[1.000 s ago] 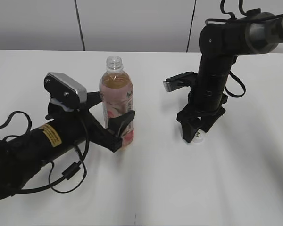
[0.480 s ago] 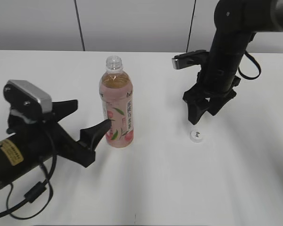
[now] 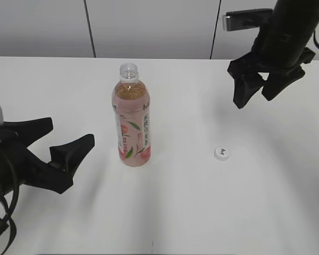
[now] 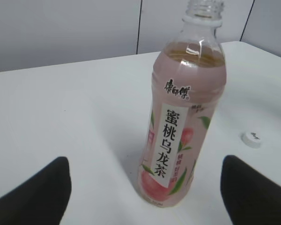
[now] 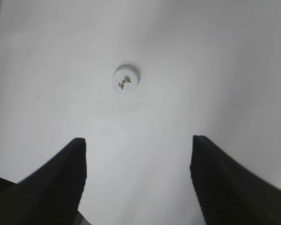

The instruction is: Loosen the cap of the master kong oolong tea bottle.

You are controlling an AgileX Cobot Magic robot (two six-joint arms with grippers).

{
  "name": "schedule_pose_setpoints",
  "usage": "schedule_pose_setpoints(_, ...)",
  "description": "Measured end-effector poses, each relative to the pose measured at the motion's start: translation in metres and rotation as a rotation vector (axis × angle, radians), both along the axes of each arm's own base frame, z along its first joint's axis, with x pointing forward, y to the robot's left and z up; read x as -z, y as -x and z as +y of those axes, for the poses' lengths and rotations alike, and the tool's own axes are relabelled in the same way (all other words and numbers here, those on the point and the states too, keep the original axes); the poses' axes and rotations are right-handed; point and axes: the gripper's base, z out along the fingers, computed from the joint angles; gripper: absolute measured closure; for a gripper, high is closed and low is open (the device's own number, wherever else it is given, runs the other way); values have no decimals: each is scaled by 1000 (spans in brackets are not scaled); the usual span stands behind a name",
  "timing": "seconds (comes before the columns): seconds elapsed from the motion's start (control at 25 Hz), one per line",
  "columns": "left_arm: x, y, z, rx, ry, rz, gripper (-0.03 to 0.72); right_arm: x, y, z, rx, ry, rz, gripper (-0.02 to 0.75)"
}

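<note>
White plastic, the cap [image 3: 221,153] lies flat on the counter [image 3: 202,212], well apart from the master kong oolong tea bottle [image 3: 132,119], which I see standing upright with its neck bare. My left pincer [image 3: 61,143] sits high beside the bottle's left, its jaws spread wide and holding nothing; from its wrist camera the bottle stands between the two tips without touching either. My right pincer [image 3: 257,93] hangs high above the cap, jaws equally wide apart, empty.
</note>
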Motion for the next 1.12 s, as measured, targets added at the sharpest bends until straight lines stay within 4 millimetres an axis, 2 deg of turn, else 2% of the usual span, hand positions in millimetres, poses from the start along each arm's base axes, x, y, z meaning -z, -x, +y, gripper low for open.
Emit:
schedule_pose_setpoints(0.16,-26,-3,-2,3,4,14,99,-27,23,-8,36,-19,-44,225)
schedule_pose_setpoints(0.28,-57,-7,-5,2,-45,86,99,-33,44,-15,40,-18,-41,227)
schedule_pose_setpoints(0.36,-89,-5,-4,4,-74,115,99,-29,58,-20,42,-3,-16,226)
schedule_pose_setpoints(0.48,-121,6,4,3,-157,204,99,-22,82,-28,55,9,12,239)
schedule_pose_setpoints(0.56,-137,18,15,-10,-214,262,99,-29,100,-35,68,2,-22,251)
schedule_pose_setpoints(0.68,-150,45,41,-64,-290,322,100,-48,131,-48,87,-9,-126,259)
schedule_pose_setpoints(0.88,-157,92,75,-123,-330,360,103,-79,192,-69,95,-58,-292,260)
schedule_pose_setpoints(1.0,-160,125,94,-135,-308,323,103,-84,226,-81,103,-83,-371,261)
schedule_pose_setpoints(1.12,-158,148,106,-133,-287,268,103,-78,259,-92,106,-104,-435,261)
